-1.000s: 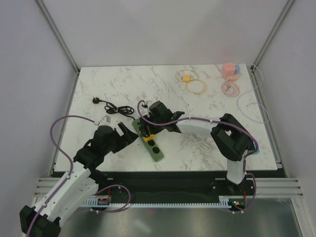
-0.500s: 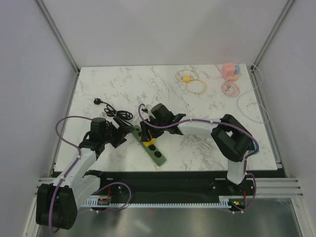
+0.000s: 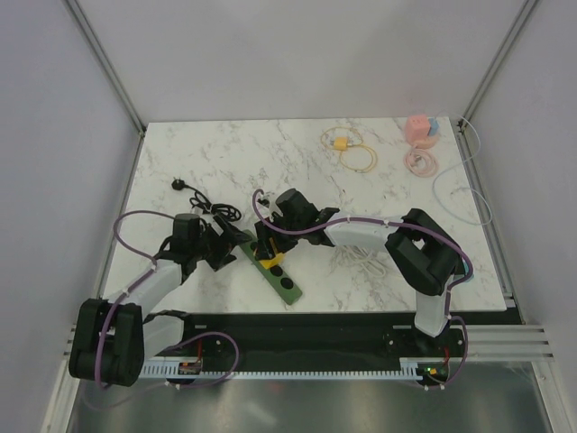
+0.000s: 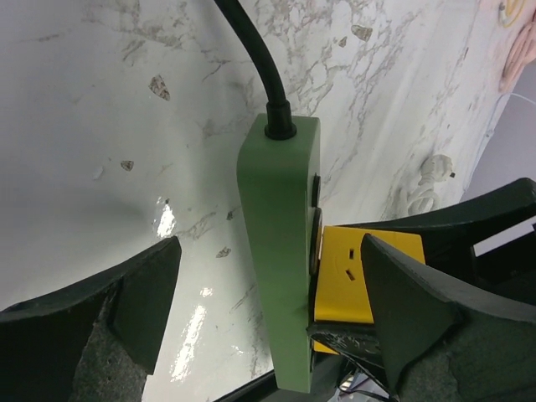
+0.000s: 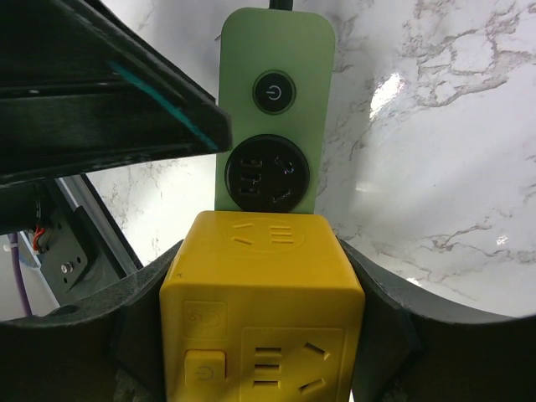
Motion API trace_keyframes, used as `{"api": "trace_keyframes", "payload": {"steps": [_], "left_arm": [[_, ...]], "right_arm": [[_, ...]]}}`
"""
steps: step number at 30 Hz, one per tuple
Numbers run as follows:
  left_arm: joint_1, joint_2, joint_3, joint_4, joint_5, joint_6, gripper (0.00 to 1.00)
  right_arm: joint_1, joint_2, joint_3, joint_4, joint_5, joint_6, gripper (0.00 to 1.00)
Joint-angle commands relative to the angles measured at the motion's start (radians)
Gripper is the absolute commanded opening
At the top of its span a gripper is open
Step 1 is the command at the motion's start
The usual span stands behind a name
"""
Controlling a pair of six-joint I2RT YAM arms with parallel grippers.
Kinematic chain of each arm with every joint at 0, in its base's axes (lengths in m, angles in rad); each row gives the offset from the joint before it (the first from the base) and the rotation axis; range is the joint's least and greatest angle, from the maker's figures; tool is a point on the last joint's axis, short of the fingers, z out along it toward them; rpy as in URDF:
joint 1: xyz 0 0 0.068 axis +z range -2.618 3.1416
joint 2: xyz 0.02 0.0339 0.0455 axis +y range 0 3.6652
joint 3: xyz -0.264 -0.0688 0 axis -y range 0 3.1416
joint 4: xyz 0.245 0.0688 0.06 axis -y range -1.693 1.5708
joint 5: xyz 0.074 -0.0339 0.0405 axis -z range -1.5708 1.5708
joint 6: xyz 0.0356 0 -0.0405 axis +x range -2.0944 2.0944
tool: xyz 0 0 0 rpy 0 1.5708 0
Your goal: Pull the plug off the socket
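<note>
A green power strip (image 3: 281, 273) lies on the marble table, its black cable (image 3: 204, 200) trailing off to the left. A yellow cube plug (image 3: 270, 262) sits in the strip's second socket. My right gripper (image 3: 269, 253) is shut on the plug, one finger on each side, as the right wrist view shows (image 5: 264, 285). The strip's power button and an empty socket (image 5: 270, 172) lie just beyond it. My left gripper (image 3: 232, 248) is open; in the left wrist view (image 4: 268, 268) its jaws stand wide either side of the strip (image 4: 280, 226) and plug (image 4: 347, 276), touching neither.
A white cable (image 3: 362, 259) lies just right of the strip, under the right arm. Yellow rings and a small yellow block (image 3: 350, 150) lie at the back, with a pink block (image 3: 420, 129) and a pink coil (image 3: 420, 162) at the back right.
My left arm has swung in and lowered toward the strip's cable end, and its open jaws now straddle the strip. My right gripper has stayed on the yellow plug.
</note>
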Motion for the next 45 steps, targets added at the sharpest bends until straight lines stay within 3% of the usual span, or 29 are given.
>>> {"api": "trace_keyframes", "payload": {"steps": [1,6,20,27,30,33,45], "left_arm": [[0.003,0.052,0.026,0.092,0.038,0.034,0.94],[0.003,0.099,0.023,0.140,0.049,0.032,0.91],[-0.013,0.168,-0.006,0.203,0.063,0.035,0.67],[-0.013,0.164,-0.018,0.203,0.052,0.046,0.40],[-0.013,0.133,-0.048,0.204,0.052,0.047,0.12],[-0.013,0.110,-0.066,0.195,0.044,0.049,0.02],[-0.013,0.001,-0.103,0.109,-0.029,0.113,0.02]], "right_arm": [[0.003,-0.053,0.010,0.097,-0.069,0.021,0.00],[0.004,-0.052,0.004,0.122,-0.085,0.041,0.00],[0.024,-0.041,-0.001,0.157,-0.085,0.060,0.00],[0.027,-0.044,0.005,0.177,-0.074,0.086,0.00],[0.027,-0.052,0.005,0.177,-0.059,0.100,0.00],[0.026,-0.059,0.001,0.171,-0.045,0.107,0.00],[0.018,-0.107,-0.021,0.128,0.069,0.156,0.00]]}}
